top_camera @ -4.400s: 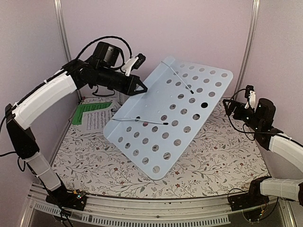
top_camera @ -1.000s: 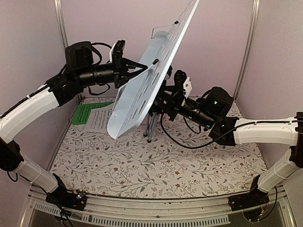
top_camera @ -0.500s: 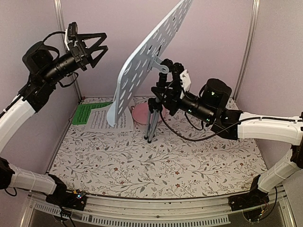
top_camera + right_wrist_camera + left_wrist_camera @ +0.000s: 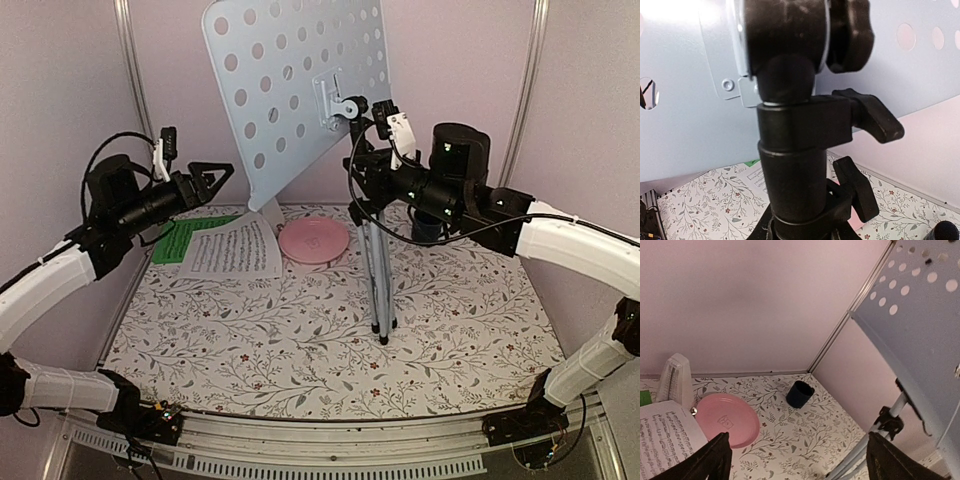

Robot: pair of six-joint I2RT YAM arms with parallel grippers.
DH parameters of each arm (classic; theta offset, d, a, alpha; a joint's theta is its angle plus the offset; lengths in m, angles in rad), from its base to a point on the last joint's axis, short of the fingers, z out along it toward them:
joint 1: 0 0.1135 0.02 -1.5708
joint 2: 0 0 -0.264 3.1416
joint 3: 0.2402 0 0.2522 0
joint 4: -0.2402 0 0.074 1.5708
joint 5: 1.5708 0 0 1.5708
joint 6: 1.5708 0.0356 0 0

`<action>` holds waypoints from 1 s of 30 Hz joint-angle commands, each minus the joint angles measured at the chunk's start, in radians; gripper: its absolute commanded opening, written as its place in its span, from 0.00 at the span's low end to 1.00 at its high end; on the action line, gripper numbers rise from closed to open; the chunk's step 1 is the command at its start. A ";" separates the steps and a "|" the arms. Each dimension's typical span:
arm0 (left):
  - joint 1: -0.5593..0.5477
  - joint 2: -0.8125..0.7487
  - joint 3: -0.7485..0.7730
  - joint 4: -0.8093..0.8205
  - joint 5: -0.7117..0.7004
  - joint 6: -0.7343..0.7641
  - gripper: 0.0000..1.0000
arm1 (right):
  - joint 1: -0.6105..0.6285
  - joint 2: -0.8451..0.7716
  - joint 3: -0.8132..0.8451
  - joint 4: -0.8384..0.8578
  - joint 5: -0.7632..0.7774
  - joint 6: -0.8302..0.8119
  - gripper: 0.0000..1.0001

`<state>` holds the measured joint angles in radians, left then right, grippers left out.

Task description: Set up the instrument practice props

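Music stand [image 4: 300, 115] is being kept upright on the floral table [image 4: 300, 370], with its tripod feet down. Its perforated blue-grey desk is being carried high and tilted, back face toward the top camera.

The stand's black post is being gripped just beneath the desk by the right gripper [image 4: 362, 190], jaws closed partway about it. In the right wrist view the frame is being filled by the post and its clamp knobs, and the fingers themselves are just being shown at the bottom edge, either side of the post.

Left gripper [image 4: 222, 178] is being held off to the left of the stand, apart from it, jaws spread wide with nothing between them.

White music sheet [image 4: 235, 250] is lying flat to the left of the stand's tripod, below the desk's lower corner. Green music sheet [image 4: 185, 238] is lying farther left of the stand, its edge meeting the white one. Metronome [image 4: 676, 380] is standing upright behind the sheets, left of the stand.

Pink plate [image 4: 313, 240] is sitting just left of the stand's post. Dark blue mug [image 4: 800, 394] is sitting behind the stand, toward the right.
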<state>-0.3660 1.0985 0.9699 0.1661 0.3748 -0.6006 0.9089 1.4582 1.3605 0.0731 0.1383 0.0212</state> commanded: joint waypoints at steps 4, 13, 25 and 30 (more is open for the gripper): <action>-0.063 -0.034 -0.357 0.343 -0.073 0.188 0.83 | -0.015 -0.098 0.078 0.236 0.069 0.009 0.00; -0.252 0.094 -0.513 0.600 -0.154 0.308 0.72 | -0.042 -0.202 -0.156 0.588 -0.015 0.017 0.00; -0.457 0.393 -0.429 0.827 -0.209 0.381 0.67 | -0.054 -0.206 -0.295 0.925 -0.112 0.088 0.00; -0.511 0.503 -0.329 0.831 -0.240 0.418 0.65 | -0.053 -0.207 -0.282 0.963 -0.135 0.113 0.00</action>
<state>-0.8391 1.5429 0.5644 0.9241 0.1696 -0.2325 0.8608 1.3476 1.0172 0.6296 0.0441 0.0895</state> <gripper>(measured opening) 0.661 0.260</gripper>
